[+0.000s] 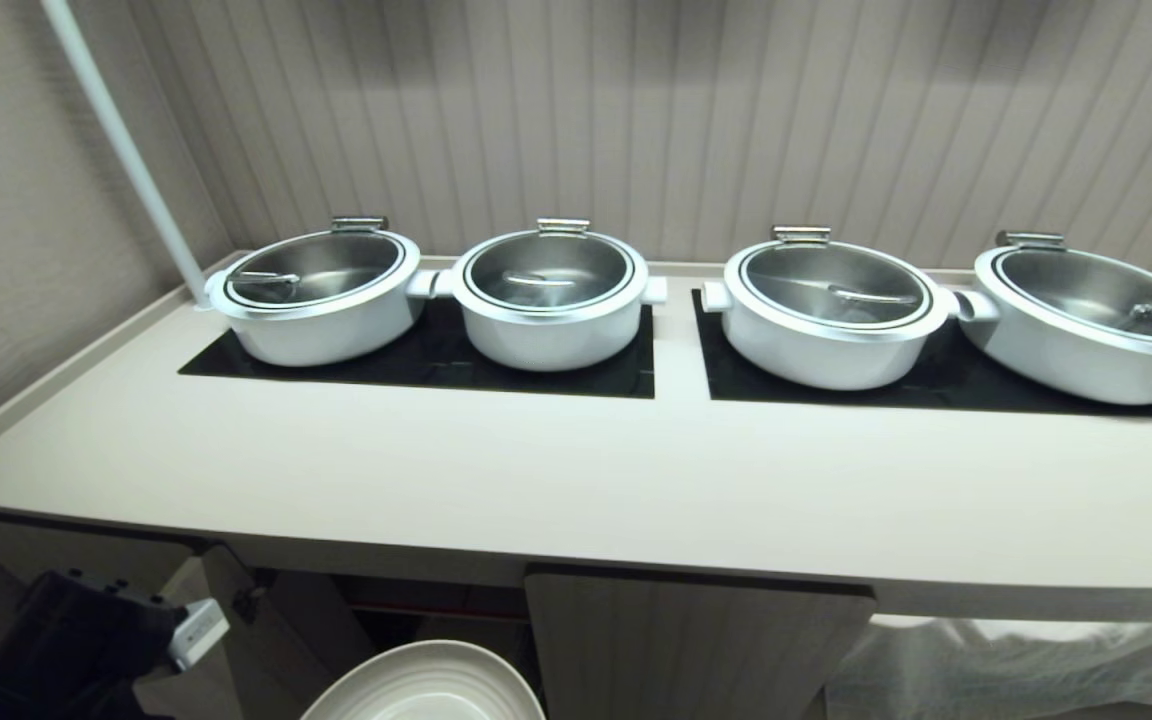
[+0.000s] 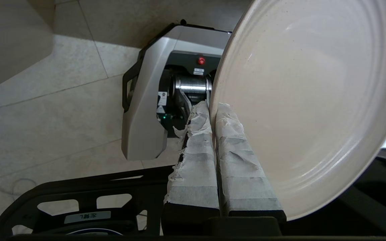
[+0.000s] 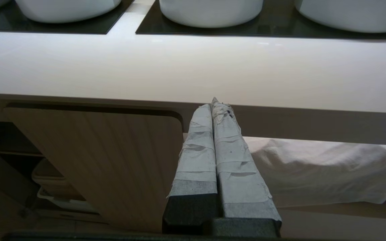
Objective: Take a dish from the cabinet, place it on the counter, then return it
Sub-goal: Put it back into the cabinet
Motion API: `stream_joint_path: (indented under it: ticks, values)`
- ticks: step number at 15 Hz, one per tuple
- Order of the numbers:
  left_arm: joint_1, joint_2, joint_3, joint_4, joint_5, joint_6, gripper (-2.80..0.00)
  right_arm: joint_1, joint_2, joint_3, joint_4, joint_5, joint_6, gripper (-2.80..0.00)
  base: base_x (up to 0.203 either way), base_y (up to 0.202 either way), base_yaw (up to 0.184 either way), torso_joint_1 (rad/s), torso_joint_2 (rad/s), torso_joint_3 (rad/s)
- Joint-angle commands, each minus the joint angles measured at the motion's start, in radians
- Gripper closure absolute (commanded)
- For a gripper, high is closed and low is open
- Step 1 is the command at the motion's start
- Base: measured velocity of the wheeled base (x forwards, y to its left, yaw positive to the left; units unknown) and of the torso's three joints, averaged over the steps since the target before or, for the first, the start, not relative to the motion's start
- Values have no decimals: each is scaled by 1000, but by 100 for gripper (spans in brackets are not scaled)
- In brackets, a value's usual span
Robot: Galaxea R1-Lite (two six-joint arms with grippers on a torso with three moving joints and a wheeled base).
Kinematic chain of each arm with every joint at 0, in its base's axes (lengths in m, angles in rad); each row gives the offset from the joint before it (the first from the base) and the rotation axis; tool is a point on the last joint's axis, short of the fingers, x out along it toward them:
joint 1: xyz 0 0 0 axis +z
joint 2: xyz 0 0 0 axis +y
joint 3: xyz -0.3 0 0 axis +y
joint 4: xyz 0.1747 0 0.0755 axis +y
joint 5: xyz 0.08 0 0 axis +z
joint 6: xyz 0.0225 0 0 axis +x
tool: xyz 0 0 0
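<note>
Plate (image 2: 300, 100): off-white, pinched at rim by my left gripper (image 2: 213, 110), held low in front of open cabinet (image 1: 416, 600), below counter (image 1: 576, 480).
Right gripper (image 3: 213, 107): clenched on nothing, parked near counter edge.
Risk: thin rim pinch w/ heavy plate, may slip or clip counter edge on lift.

From my head camera the plate (image 1: 426, 685) is cut off by the bottom edge at 6 o'clock, so I see only its far rim. My left arm (image 1: 66, 650) runs out of the picture at 7 o'clock. The rightmost pot (image 1: 1086, 320) is clipped at 3 o'clock. Inside the cabinet (image 3: 18, 157) I can't make out the pale stacked things on the shelf.
</note>
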Motion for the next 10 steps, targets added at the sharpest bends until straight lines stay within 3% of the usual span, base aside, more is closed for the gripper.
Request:
stream_joint_path:
  ticks: [1,10]
  values:
    - [2,-3,1,0,1,-3,0,1,1,0,-1,1,0,0,0,0,0,0,0,0]
    - [-6,-60,18,3,-1,0,0,1,0,-1,0,0,0,0,0,0,0,0,0,0]
